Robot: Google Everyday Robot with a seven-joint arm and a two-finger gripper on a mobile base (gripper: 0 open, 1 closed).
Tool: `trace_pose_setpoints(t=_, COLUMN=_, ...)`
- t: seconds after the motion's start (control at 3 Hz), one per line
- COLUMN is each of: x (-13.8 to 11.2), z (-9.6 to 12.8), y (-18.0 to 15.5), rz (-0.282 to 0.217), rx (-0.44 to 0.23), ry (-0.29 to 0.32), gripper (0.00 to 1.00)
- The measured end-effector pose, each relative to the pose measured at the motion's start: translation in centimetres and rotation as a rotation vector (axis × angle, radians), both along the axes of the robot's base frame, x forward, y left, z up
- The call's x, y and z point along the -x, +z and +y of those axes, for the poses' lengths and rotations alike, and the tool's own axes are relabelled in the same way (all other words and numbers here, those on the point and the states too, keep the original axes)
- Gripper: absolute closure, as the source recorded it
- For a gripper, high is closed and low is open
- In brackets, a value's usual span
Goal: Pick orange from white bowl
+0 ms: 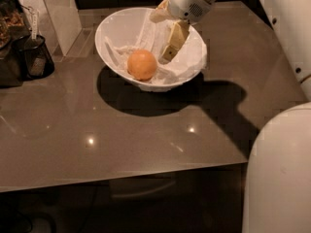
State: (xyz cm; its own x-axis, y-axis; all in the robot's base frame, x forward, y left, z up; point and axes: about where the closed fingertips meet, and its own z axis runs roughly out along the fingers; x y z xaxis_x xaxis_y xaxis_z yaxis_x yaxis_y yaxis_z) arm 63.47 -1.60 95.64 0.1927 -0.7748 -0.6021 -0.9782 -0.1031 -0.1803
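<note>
gripper [164,37], fingers apart, inside white bowl [108,30], right of orange [142,64].

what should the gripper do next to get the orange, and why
Probably ease the gripper toward the picture's left and a little lower, onto the orange. It hangs inside the white bowl over the paper lining, on the picture's right of the orange and apart from it, so it is not yet around the fruit.
</note>
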Motion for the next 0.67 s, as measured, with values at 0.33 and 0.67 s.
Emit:
trace_pose_setpoints(t=0.33, x=-1.5, z=-0.2, y=-1.3, rz=0.015, rx=-0.043, ry=-0.025, gripper=0.11)
trace_pose_setpoints(t=0.67, x=-2.1, z=0.0, y=-3.6, rz=0.062, rx=-0.062, ry=-0.037, gripper=0.10)
